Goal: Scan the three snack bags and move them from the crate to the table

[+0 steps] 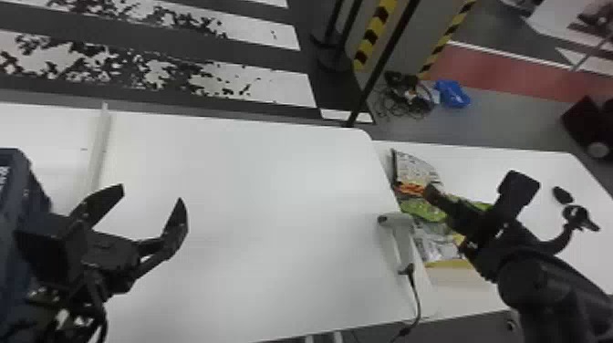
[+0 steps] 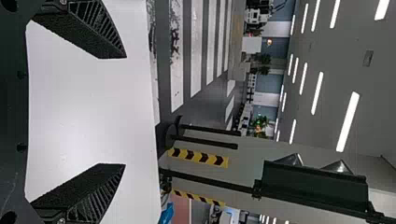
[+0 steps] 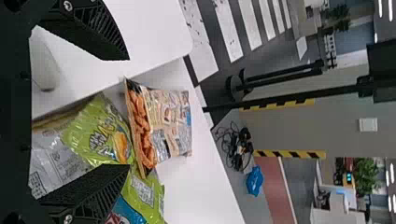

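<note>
The snack bags are heaped on the white side table (image 1: 542, 159), off to my right. A beige bag with orange-brown snacks printed on it (image 3: 166, 116) overlaps a bright green plastic bag (image 3: 95, 133), which in turn covers part of a silver, printed bag (image 3: 58, 158). Some blue-and-red packaging (image 3: 128, 212) pokes out beside more green wrapping.

My right gripper (image 1: 474, 188) is above that pile, its fingers spread wide. Just beside the bags, at the near table's right edge, lies the light grey handheld scanner (image 1: 401, 237), its dark cable (image 1: 416, 292) trailing over the near side.

Across the large white table (image 1: 251, 205), I have my left gripper (image 1: 151, 194) over the left part, also wide open. The dark blue crate (image 1: 20, 182) is close beside it. On the floor beyond are tangled black cables (image 1: 401, 98) and a blue bundle (image 1: 452, 93).
</note>
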